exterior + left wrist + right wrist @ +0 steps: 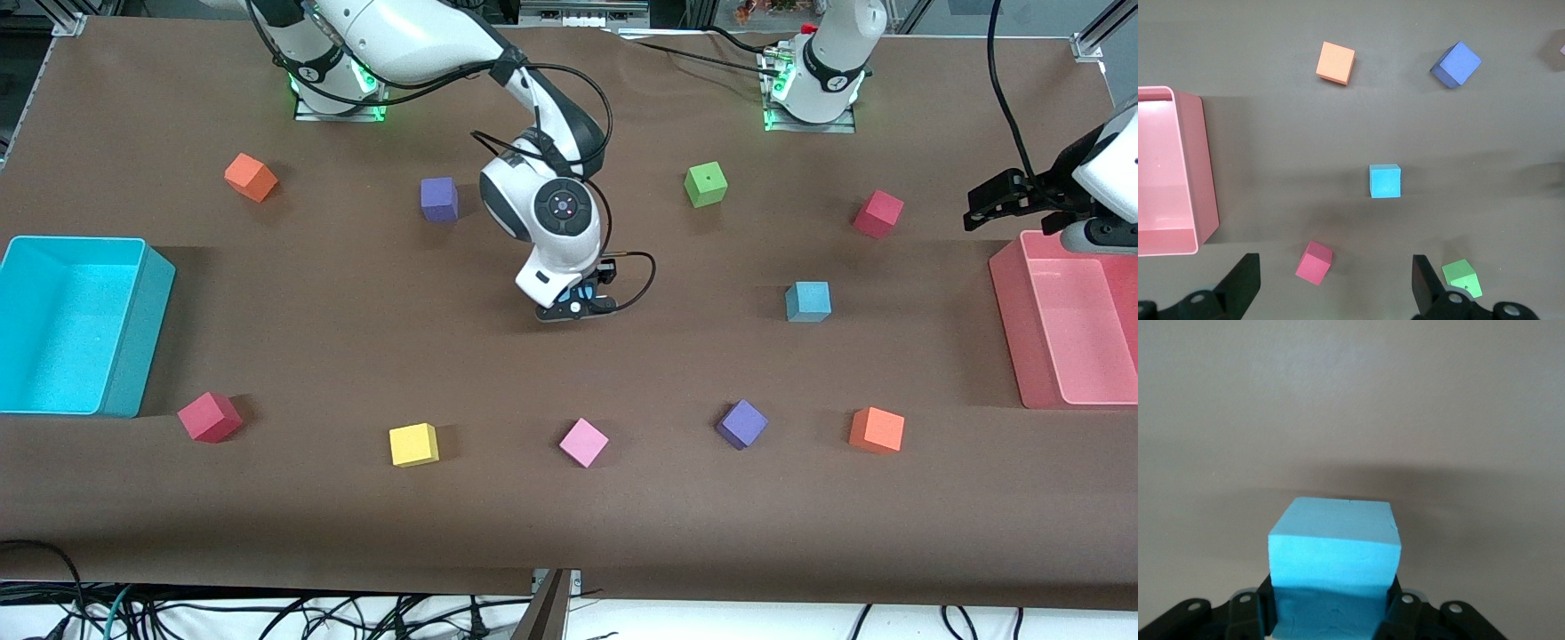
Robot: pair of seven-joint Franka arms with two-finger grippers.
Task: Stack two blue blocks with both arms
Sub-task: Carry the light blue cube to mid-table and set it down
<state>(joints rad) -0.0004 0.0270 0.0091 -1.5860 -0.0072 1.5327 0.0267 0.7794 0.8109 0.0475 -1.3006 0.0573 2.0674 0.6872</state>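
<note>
One blue block [808, 300] rests on the table toward the left arm's end, also seen in the left wrist view [1385, 181]. The other blue block [1333, 547] sits between the fingers of my right gripper [1331, 607], which is shut on it. That gripper [578, 304] hangs low over the middle of the table, and only a sliver of the held block [582, 292] shows there. My left gripper [1000, 200] waits high by the pink bin's corner, open [1336, 273], with nothing between its fingers.
A cyan bin [133, 356] stands at the right arm's end and a pink bin [1013, 329] at the left arm's end. Scattered cubes include orange [251, 177], purple [439, 198], green [706, 184], red [878, 213], yellow [414, 444], pink [584, 442] and purple [742, 423].
</note>
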